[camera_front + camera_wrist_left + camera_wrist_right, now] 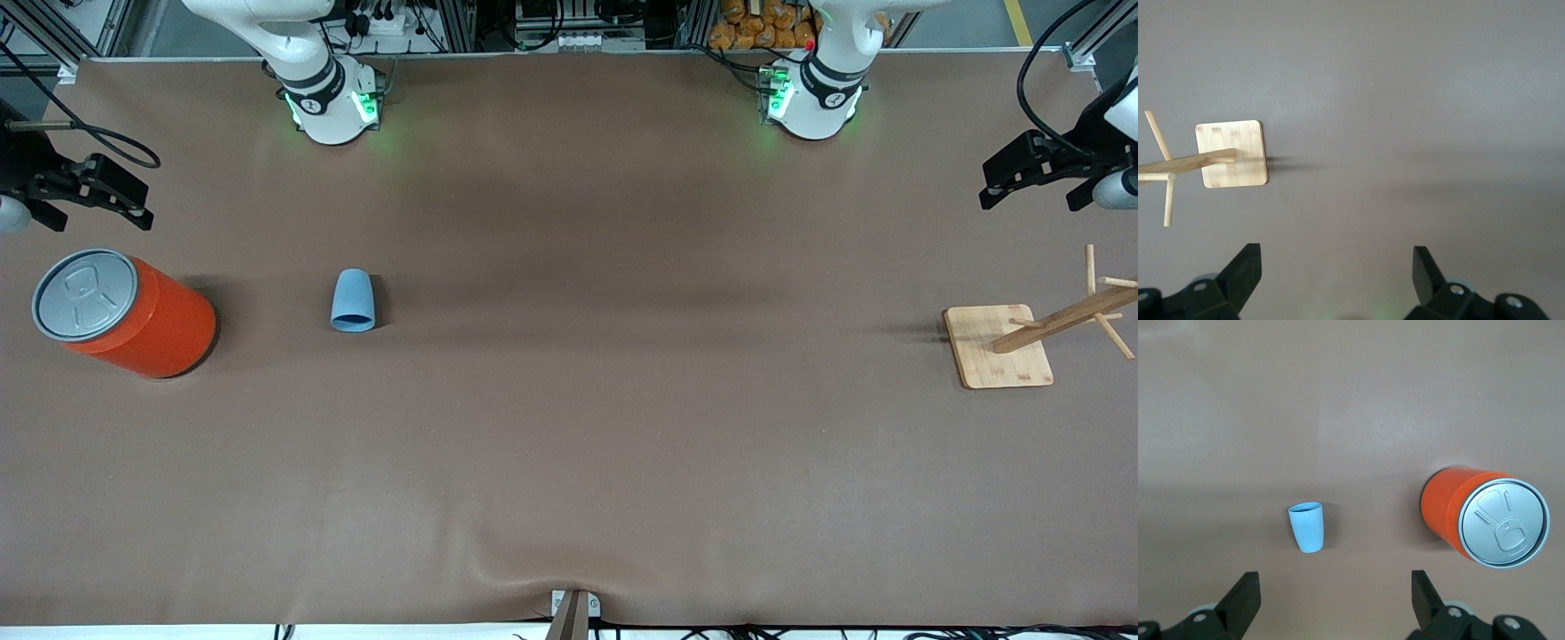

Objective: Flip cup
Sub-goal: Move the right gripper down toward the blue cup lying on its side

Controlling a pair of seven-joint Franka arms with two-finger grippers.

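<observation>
The right gripper (1331, 600) has its two black fingers (1245, 597) spread as wide as they go, with nothing between them but bare bench. It hangs in the air over the right arm's end of the bench, above the brown surface beside the orange can. The left gripper (1335, 277) is the same: black fingers (1245, 270) fully parted, holding nothing, up in the air over the left arm's end of the bench near the wooden rack. Both arms wait at the edges, well apart from each other.

The small light-blue tapered cup (353, 300) with no handle lies on its side on the bench toward the right arm's end, touched by neither gripper. From the front camera its narrow closed end points to the back and its wider rim to the front. Beside it, closer still to the right arm's end and well apart from it, stands the large orange cylindrical can (133, 313) with a grey pull-tab lid (84, 294), upright.

At the left arm's end sits a pale wooden mug rack (1036, 335): a square bamboo base flat on the brown matte bench (569, 444), with an upright post and thin pegs branching off it.
</observation>
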